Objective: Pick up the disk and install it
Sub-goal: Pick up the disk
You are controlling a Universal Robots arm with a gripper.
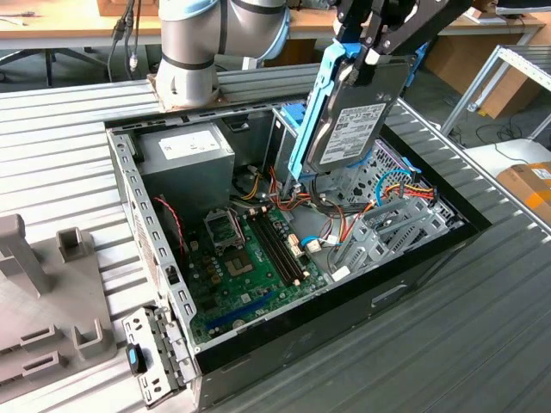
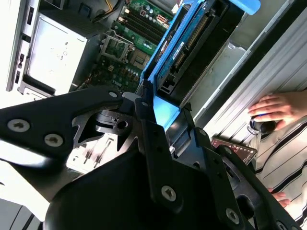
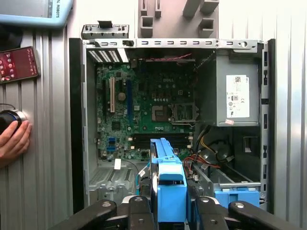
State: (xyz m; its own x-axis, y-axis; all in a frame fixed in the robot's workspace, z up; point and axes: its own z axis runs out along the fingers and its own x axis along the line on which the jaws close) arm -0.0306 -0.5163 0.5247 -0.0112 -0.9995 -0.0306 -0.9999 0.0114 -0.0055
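As the disk [image 1: 353, 120] hangs over the open case [image 1: 120, 172]: we judge the pick-up done and the install in hand, the drive aloft and not yet seated.
Near edge of the tabletop [image 1: 482, 327]: a loose metal bracket [image 1: 146, 357] with a blue latch lies just beside the case's near corner. A grey moulded fixture [image 1: 34, 292] sits at the exterior view's left edge.
Case floor: the green motherboard [image 1: 245, 258] covers the nearer part.
Disk: it stands on edge and tilted, label outward, its blue carrier frame [image 1: 312, 112] along one side. Its lower end reaches down by the case's far right corner.
Gripper [image 1: 368, 53]: the fingers press in from either side, pinching the disk's upper end.
Drive cage [image 1: 379, 176]: grey perforated metal with coloured cables [image 1: 405, 185] lies close under the disk. We cannot tell if they touch.
Far left corner: the power-supply box [image 1: 185, 155] sits against the case wall.
Hand [image 3: 14, 139]: a person's hand rests on a dark knob [image 3: 7, 120] on the tabletop, beside the case.
Next move, as we judge it: it calls for squaring the tilted disk to its bay, keeping the lower corner off the cables and going down straight.
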